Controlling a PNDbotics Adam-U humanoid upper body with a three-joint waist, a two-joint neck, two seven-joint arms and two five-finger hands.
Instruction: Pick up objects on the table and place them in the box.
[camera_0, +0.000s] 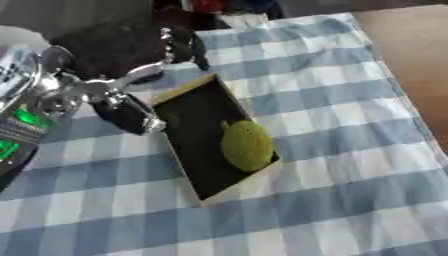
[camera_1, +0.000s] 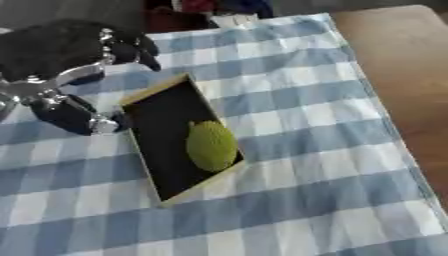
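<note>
A shallow box (camera_0: 194, 160) with a pale wooden rim and a dark inside lies slanted on the checked cloth, near the middle. Inside it, against the right wall, rests a green bumpy oval fruit (camera_0: 247, 145). My left hand (camera_0: 109, 50), black with silver joints, hovers at the upper left, just beyond the box's far left corner. Its fingers (camera_0: 182, 46) are spread and relaxed over the cloth, and the thumb (camera_0: 131, 114) hangs beside the box's left rim. It holds nothing. My right hand shows in neither view.
A blue and white checked cloth (camera_0: 332, 200) covers most of the table. Bare brown tabletop (camera_0: 420, 50) runs along the right side. Dark and red shapes (camera_0: 219, 7) sit past the far edge.
</note>
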